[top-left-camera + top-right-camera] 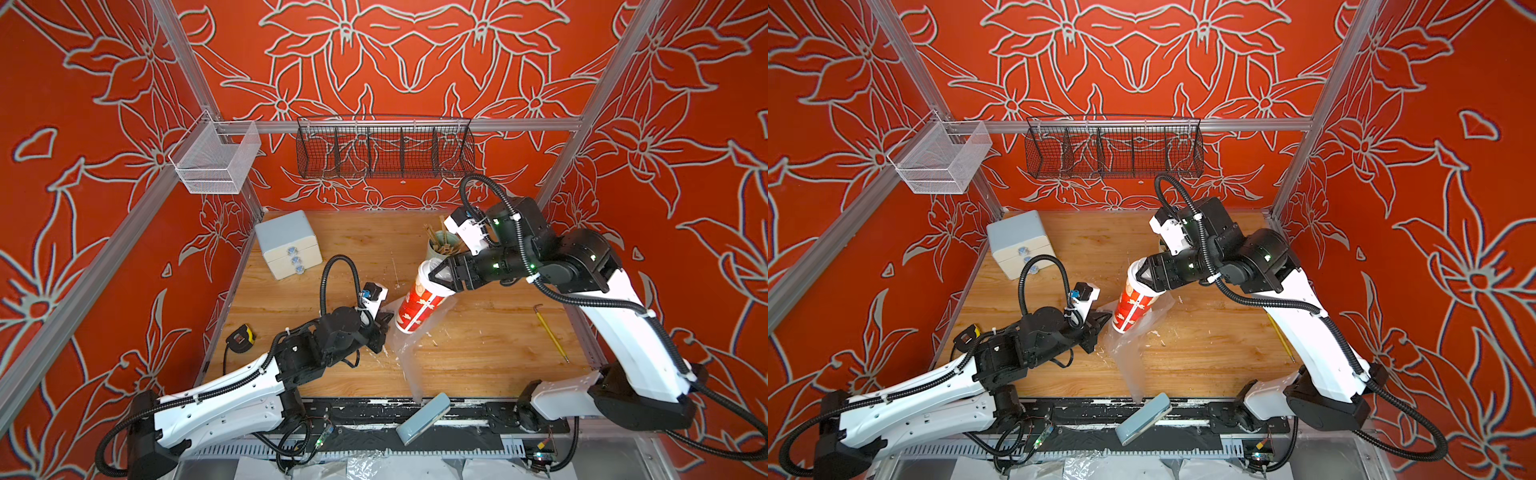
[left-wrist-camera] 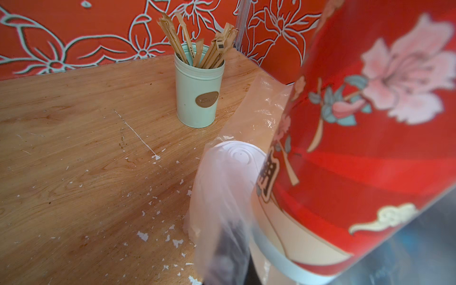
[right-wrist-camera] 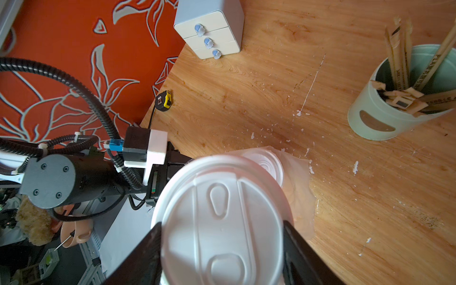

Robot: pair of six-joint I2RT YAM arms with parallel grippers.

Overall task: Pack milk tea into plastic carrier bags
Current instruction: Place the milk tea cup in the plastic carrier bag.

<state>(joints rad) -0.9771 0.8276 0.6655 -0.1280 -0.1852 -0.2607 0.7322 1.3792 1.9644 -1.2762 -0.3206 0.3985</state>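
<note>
The red-printed milk tea cup (image 1: 419, 301) (image 1: 1133, 305) (image 2: 370, 135) hangs tilted over the table's middle, its base pointing down to the left. My right gripper (image 1: 436, 274) (image 1: 1144, 274) (image 3: 222, 225) is shut on its white dome lid (image 3: 222, 197), one finger on each side. The transparent plastic carrier bag (image 1: 409, 357) (image 1: 1129, 361) (image 2: 261, 106) (image 3: 298, 187) lies under and behind the cup. My left gripper (image 1: 384, 322) (image 1: 1102, 320) (image 2: 229, 259) is shut on the bag's film. A second white lid (image 2: 237, 158) (image 3: 269, 160) shows through the bag; that cup's body is hidden.
A mint-green tin of wooden sticks (image 1: 440, 247) (image 2: 197, 98) (image 3: 385, 111) stands behind the right gripper. A small drawer box (image 1: 286, 245) sits back left, a tape measure (image 1: 239, 338) at the left edge, a yellow tool (image 1: 550, 332) at the right, a blue-grey case (image 1: 424, 417) on the front rail.
</note>
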